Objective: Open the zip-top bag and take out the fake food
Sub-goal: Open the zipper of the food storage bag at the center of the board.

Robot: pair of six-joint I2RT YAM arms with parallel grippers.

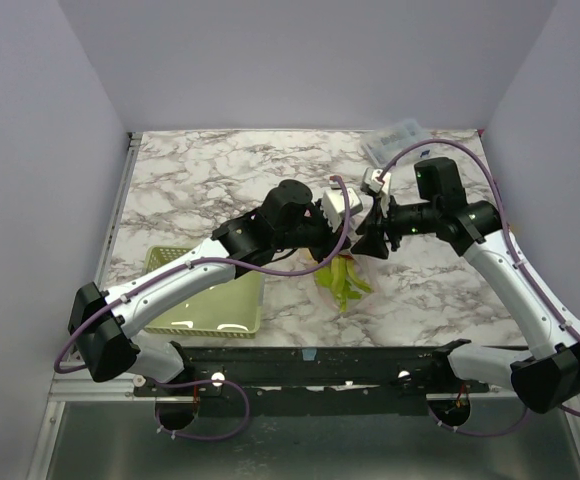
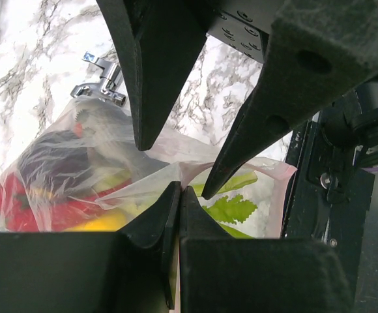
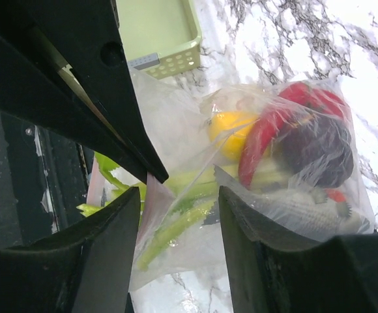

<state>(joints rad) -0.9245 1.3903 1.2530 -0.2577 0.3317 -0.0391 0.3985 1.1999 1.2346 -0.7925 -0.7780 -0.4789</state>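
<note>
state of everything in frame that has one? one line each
left gripper, shut on the bag's edge
right gripper, open, fingers at the bag
bag, held by its edge; zip open or shut unclear
toy food, inside the bag
basket, upright, nothing seen inside

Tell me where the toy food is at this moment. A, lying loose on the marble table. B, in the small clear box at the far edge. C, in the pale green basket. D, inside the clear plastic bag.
D: the fake food, yellow, red and dark pieces, shows through the plastic of the zip-top bag, while the visible part of the pale green basket is bare.
</note>
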